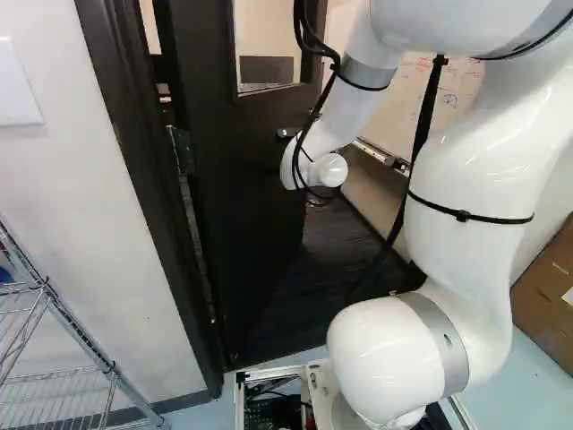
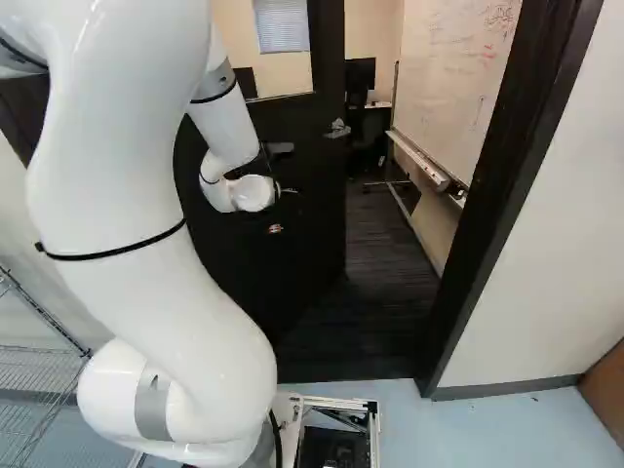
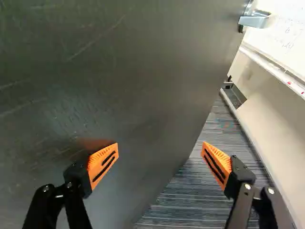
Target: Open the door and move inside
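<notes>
Door point(image 2: 317, 210) open, room point(image 2: 385, 283) seemingly carpeted

Inner room: whiteboard point(image 2: 448, 88) bearing marker writing, beige wall point(image 2: 434, 222), dark striped carpet point(image 2: 385, 249). Near side: wire shelving point(image 1: 110, 367), white wall point(image 1: 89, 224), pale blue floor point(image 2: 487, 424).

Base views: I look ahead and down from behind the arm point(image 1: 474, 166), left and right, sharing door point(image 2: 317, 200) and whiteboard point(image 2: 453, 83). Wrist view: I face the door, close.

Wire shelf point(image 1: 109, 366) beside wall point(image 1: 98, 224) — whiteboard point(image 2: 448, 88) (red, dark scribbles) above ledge point(image 2: 417, 157) — brown box point(image 1: 551, 296), dark monitor point(image 2: 360, 74).
</notes>
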Robot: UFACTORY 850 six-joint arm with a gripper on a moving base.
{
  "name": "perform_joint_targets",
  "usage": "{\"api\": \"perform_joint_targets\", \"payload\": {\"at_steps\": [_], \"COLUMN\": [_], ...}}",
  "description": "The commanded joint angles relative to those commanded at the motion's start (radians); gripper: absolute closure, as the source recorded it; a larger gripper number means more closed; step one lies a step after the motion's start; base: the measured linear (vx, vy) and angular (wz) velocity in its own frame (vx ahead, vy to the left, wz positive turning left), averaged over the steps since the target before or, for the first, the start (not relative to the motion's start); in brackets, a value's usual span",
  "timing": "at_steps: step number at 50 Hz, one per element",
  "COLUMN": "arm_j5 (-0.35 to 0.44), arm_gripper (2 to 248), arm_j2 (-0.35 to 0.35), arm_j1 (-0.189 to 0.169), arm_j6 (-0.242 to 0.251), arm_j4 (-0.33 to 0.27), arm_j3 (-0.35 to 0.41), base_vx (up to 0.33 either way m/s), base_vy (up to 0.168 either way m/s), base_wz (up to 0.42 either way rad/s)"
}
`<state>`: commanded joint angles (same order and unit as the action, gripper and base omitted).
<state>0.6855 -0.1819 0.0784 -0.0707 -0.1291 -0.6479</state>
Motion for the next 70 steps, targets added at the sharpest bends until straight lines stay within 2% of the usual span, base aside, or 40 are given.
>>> {"api": "perform_joint_targets", "payload": {"at_steps": [41,70], "arm_j5": [0.000,0.000], "arm_gripper": [3,3], "arm_j2": [-0.109,-0.157], "arm_j1": [0.057,0.104], "arm_j6": [0.000,0.000], "arm_j4": [0.000,0.000], "arm_j3": [-0.126,-0.184], "base_vx": [0.000,0.000], "base_vy": [0.000,0.000], "base_wz": [0.000,0.000]}}
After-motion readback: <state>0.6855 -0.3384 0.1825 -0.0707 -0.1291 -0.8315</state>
